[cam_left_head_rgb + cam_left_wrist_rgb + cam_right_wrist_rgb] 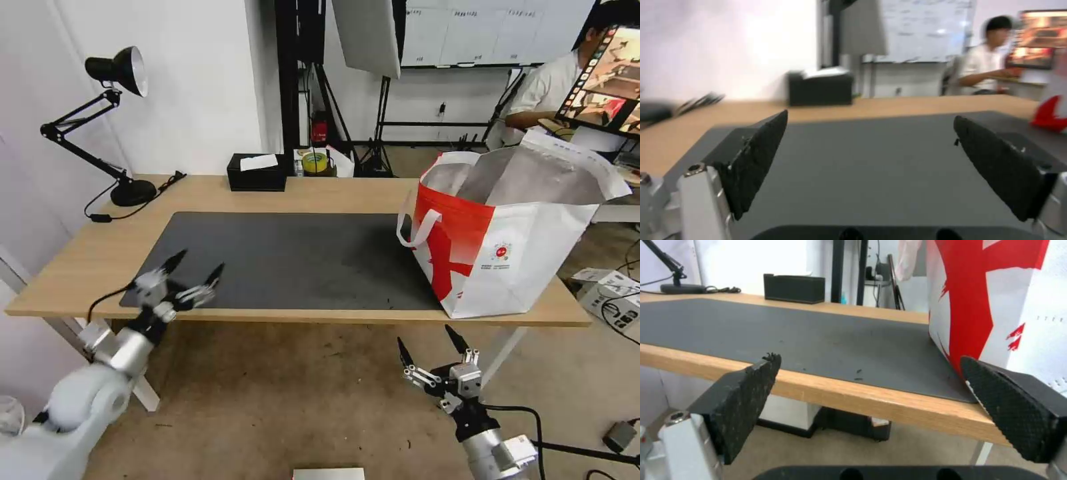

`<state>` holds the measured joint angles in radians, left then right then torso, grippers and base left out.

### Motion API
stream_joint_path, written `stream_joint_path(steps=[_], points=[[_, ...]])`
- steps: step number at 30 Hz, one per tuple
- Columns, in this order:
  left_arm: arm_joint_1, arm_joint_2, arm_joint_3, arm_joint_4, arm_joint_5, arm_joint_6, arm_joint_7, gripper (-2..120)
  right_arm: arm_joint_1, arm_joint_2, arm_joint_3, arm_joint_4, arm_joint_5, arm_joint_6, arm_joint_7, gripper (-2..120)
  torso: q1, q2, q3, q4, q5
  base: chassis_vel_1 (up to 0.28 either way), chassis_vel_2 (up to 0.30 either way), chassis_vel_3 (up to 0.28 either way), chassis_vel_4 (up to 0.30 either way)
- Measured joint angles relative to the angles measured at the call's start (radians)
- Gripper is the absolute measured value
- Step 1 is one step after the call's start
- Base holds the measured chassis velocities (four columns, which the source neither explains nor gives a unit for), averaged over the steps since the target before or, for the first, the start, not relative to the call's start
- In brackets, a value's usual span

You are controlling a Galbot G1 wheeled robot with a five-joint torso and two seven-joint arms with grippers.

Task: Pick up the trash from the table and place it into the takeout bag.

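The left gripper [198,262] hangs spread and empty over the mat's [293,257] seven o'clock corner. The right gripper [430,341], also spread and holding nothing, sits just off the near table [333,193] edge at five o'clock, in front of the takeout bag [513,233], which stands at three o'clock. No trash lies on the mat. Risk, as I judge it: the right gripper moving forward could strike or tip the bag.

Looks like a lab or studio workspace. Whiteboard [467,30] on far wall, light stands [383,120] and a softbox [367,33] behind the table [333,193], monitor [603,80] at a side desk, cables and power strip [610,297] across the carpeted floor.
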<state>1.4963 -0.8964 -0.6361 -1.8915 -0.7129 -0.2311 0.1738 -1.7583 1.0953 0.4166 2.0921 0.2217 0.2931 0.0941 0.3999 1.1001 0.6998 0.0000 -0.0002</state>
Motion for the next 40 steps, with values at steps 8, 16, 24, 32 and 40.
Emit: stream_joint_path(steps=[8, 16, 24, 32, 40], points=[[0.141, -0.125, -0.057, -0.016, 0.068, -0.045, -0.045, 100, 0.000, 0.000, 0.000, 0.000, 0.000, 0.000, 0.000, 100, 0.000, 0.000, 0.000, 0.0000, 0.0002, 0.000, 0.000, 0.000, 0.000], [0.193, -0.177, -0.084, -0.015, 0.108, -0.068, -0.046, 100, 0.000, 0.000, 0.000, 0.000, 0.000, 0.000, 0.000, 100, 0.000, 0.000, 0.000, 0.0000, 0.0003, 0.000, 0.000, 0.000, 0.000], [0.202, -0.178, -0.093, -0.014, 0.111, -0.069, -0.045, 100, 0.000, 0.000, 0.000, 0.000, 0.000, 0.000, 0.000, 100, 0.000, 0.000, 0.000, 0.0000, 0.0002, 0.000, 0.000, 0.000, 0.000], [0.199, -0.176, -0.091, -0.014, 0.110, -0.068, -0.045, 100, 0.000, 0.000, 0.000, 0.000, 0.000, 0.000, 0.000, 100, 0.000, 0.000, 0.000, 0.0000, 0.0002, 0.000, 0.000, 0.000, 0.000], [0.197, -0.175, -0.089, -0.014, 0.109, -0.066, -0.044, 100, 0.000, 0.000, 0.000, 0.000, 0.000, 0.000, 0.000, 100, 0.000, 0.000, 0.000, 0.0000, 0.0002, 0.000, 0.000, 0.000, 0.000]])
